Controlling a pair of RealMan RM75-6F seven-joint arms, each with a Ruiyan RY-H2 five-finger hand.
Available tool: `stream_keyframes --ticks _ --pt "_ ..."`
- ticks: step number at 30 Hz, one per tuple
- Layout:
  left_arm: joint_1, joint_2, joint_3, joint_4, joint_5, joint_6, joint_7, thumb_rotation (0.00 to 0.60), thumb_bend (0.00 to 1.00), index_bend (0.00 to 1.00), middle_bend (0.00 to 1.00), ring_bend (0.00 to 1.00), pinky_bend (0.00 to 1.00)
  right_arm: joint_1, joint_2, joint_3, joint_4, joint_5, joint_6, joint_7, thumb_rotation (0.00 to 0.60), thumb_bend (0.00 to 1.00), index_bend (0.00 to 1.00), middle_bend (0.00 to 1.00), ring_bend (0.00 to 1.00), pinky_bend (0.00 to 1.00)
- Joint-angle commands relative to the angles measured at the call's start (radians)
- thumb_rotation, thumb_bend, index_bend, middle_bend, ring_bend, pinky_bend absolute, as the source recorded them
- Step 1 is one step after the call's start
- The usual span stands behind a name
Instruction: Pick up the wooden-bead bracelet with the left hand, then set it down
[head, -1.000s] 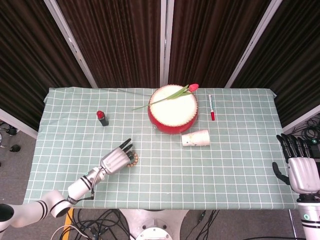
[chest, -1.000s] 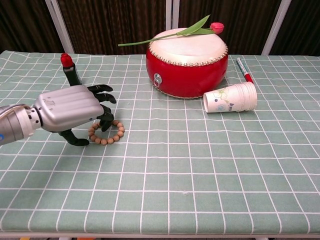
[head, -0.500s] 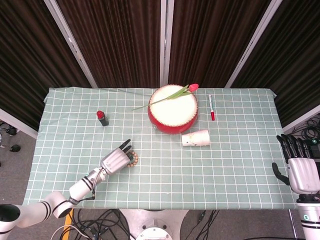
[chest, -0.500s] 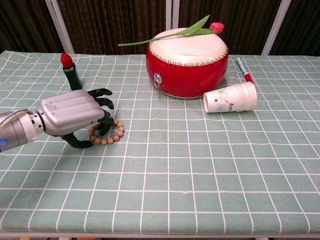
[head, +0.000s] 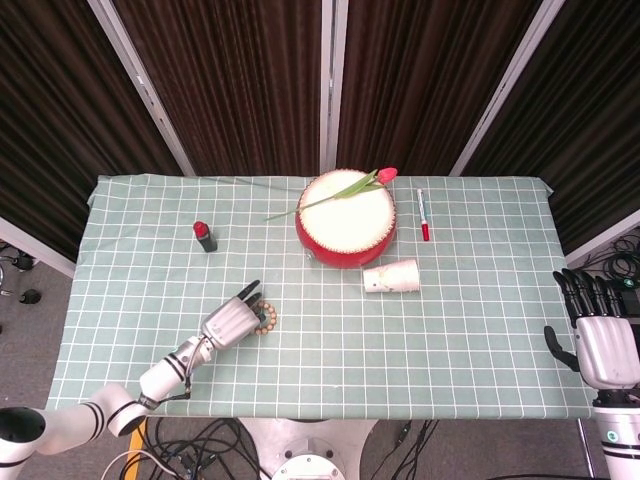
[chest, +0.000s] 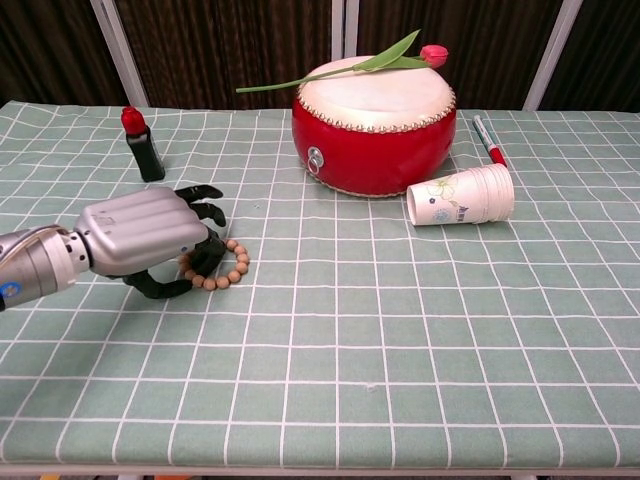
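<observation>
The wooden-bead bracelet (chest: 230, 268) lies flat on the green checked cloth, left of centre; in the head view it (head: 268, 318) peeks out at the fingertips. My left hand (chest: 140, 237) (head: 228, 322) is low over its left side, palm down. The dark fingers are spread and bent down into and onto the ring, and the thumb lies on the cloth beside it. The left part of the ring is hidden under the fingers. My right hand (head: 600, 335) hangs off the table's right edge, fingers straight and apart, holding nothing.
A red drum (chest: 373, 125) with a tulip (chest: 345, 72) across its top stands at the back centre. A paper cup (chest: 461, 195) lies on its side to the drum's right, with a red pen (chest: 488, 139) behind it. A lipstick (chest: 143, 145) stands behind the left hand.
My left hand has sunk lower and drawn slightly back toward me, its fingers settling onto the bracelet. The bracelet has stayed in place. The right hand has not moved.
</observation>
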Motion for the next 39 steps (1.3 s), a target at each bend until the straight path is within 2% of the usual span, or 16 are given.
stream_keyframes --ticks 1,7,13,16,20,25,29,34,37,39 --pt "0.006 -0.002 -0.001 -0.001 -0.006 0.021 -0.042 0.6 0.34 0.56 0.53 0.22 0.01 0.0 0.0 0.0 0.0 -0.001 0.001 0.0 0.6 0.31 0.0 0.07 0.0 0.0" --pt "0.027 0.016 -0.018 -0.037 -0.038 0.078 -0.34 0.6 0.42 0.59 0.56 0.26 0.01 -0.005 0.002 0.001 -0.002 -0.007 0.014 0.002 0.6 0.31 0.0 0.08 0.0 0.0" --pt "0.05 0.047 -0.058 -0.093 -0.096 0.116 -0.798 0.6 0.47 0.59 0.56 0.26 0.03 -0.011 0.003 0.001 -0.004 -0.016 0.028 0.004 0.6 0.3 0.0 0.08 0.0 0.0" --pt "0.049 0.09 -0.073 -0.17 -0.133 0.08 -1.054 0.6 0.48 0.59 0.56 0.26 0.04 -0.011 0.005 0.001 -0.008 -0.022 0.033 0.002 0.6 0.3 0.0 0.08 0.0 0.0" --pt "0.042 0.145 -0.076 -0.265 -0.162 0.015 -1.32 0.6 0.48 0.59 0.56 0.26 0.05 -0.011 0.006 0.002 -0.013 -0.029 0.037 -0.001 0.6 0.3 0.0 0.08 0.0 0.0" --pt "0.019 0.239 -0.081 -0.395 -0.186 -0.112 -1.739 0.6 0.48 0.59 0.55 0.26 0.06 -0.012 0.015 0.005 -0.026 -0.035 0.045 -0.004 0.6 0.3 0.0 0.08 0.0 0.0" --pt "-0.005 0.283 -0.058 -0.426 -0.135 -0.165 -1.94 0.6 0.48 0.58 0.55 0.26 0.06 -0.014 0.028 0.014 -0.042 -0.035 0.059 -0.023 0.6 0.29 0.0 0.08 0.0 0.0" --pt "-0.033 0.307 -0.026 -0.437 -0.065 -0.173 -2.145 0.596 0.47 0.57 0.55 0.26 0.06 -0.014 0.042 0.019 -0.061 -0.034 0.061 -0.035 0.6 0.29 0.0 0.08 0.0 0.0" --pt "-0.046 0.304 -0.005 -0.425 -0.028 -0.157 -2.233 0.524 0.47 0.56 0.55 0.26 0.07 -0.014 0.043 0.019 -0.065 -0.036 0.061 -0.037 0.6 0.29 0.0 0.08 0.0 0.0" --pt "-0.055 0.304 0.009 -0.419 -0.011 -0.143 -2.291 0.431 0.47 0.55 0.55 0.26 0.07 -0.014 0.044 0.019 -0.067 -0.036 0.062 -0.038 0.6 0.28 0.0 0.08 0.0 0.0"
